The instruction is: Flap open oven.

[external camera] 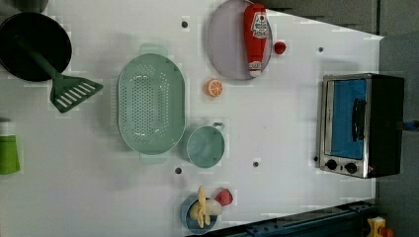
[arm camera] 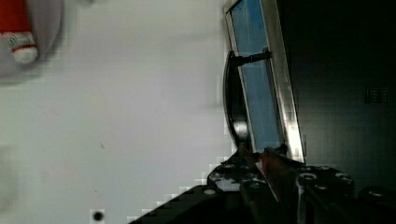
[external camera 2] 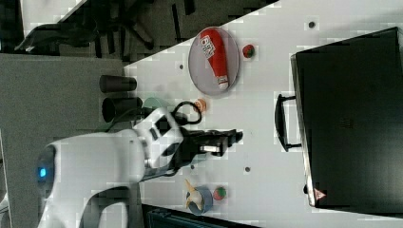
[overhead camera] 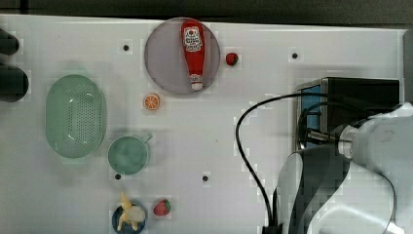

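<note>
Blue glass door of the oven (external camera: 360, 126), at the left view's right table edge, sits shut, so your opening is all ahead, the gripper (external camera 2: 228, 140) near the handle (arm camera: 232, 100), fingers nearly together, holding nothing.

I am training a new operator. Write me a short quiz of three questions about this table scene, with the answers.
1. True or false: the blue-tinted glass door of the black box-shaped toaster oven is shut.
2. What lies on the round grey plate? A. a red plastic ketchup bottle; B. a green spatula; C. a banana.
3. What colour is the bar handle on the oven's door?

Key: 1 true; 2 A; 3 black.
</note>
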Tool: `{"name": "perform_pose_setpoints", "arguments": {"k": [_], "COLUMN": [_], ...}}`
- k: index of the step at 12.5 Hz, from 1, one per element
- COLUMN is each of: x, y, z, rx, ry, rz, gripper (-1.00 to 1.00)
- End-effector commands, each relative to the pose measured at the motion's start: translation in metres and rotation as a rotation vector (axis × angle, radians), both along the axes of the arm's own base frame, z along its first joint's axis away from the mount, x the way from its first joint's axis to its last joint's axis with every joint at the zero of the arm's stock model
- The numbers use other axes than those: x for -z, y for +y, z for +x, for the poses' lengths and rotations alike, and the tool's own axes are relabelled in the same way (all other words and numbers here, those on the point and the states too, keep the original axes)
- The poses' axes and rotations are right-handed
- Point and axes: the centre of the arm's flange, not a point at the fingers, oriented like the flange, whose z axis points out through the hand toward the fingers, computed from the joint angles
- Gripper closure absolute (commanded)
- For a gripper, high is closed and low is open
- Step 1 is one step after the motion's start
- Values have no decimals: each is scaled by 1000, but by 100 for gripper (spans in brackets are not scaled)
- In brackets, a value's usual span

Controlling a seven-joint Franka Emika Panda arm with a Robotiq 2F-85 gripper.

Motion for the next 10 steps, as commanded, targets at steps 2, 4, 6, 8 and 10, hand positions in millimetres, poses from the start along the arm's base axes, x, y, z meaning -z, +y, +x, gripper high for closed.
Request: {"name": "perform_pose_setpoints", "arguments": {"k": [2,4,6,8,10], "x": [52,80,103,121,139], "y": [-14,-22,-26,-28,-28], "z": [4,5,7,9,11], "rx": [-195,-184,-179,-180,-180], "ry": [-19,-22,-11,8,34], "rz": [-42,-60,-73,-79,-80], "gripper": [65,65,65,65,65]}}
